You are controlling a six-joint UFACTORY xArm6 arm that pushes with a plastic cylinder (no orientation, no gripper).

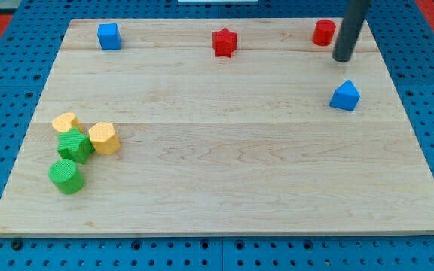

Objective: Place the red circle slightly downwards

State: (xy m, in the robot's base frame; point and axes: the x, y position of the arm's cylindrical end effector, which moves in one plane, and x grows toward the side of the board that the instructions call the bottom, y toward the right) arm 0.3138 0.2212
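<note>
Red circle (323, 32) sits near the view's top right of the wooden surface (224, 173), and our tip (342, 57) rests just to its right and a little below, seemingly not touching it, with a strip of bare board between. We carry no fingers, so nothing is held. To nudge the circle downwards we should swing round above it, centre on it, and push briefly, steering well clear of the blue block (345, 96) below.

Red circle (323, 32) and red star (224, 42); blue cube (109, 36) and blue triangular block (345, 96); two yellow blocks (104, 138), two green (67, 175); pale wooden board (224, 173), blue pegboard (6, 83), dark rod.
</note>
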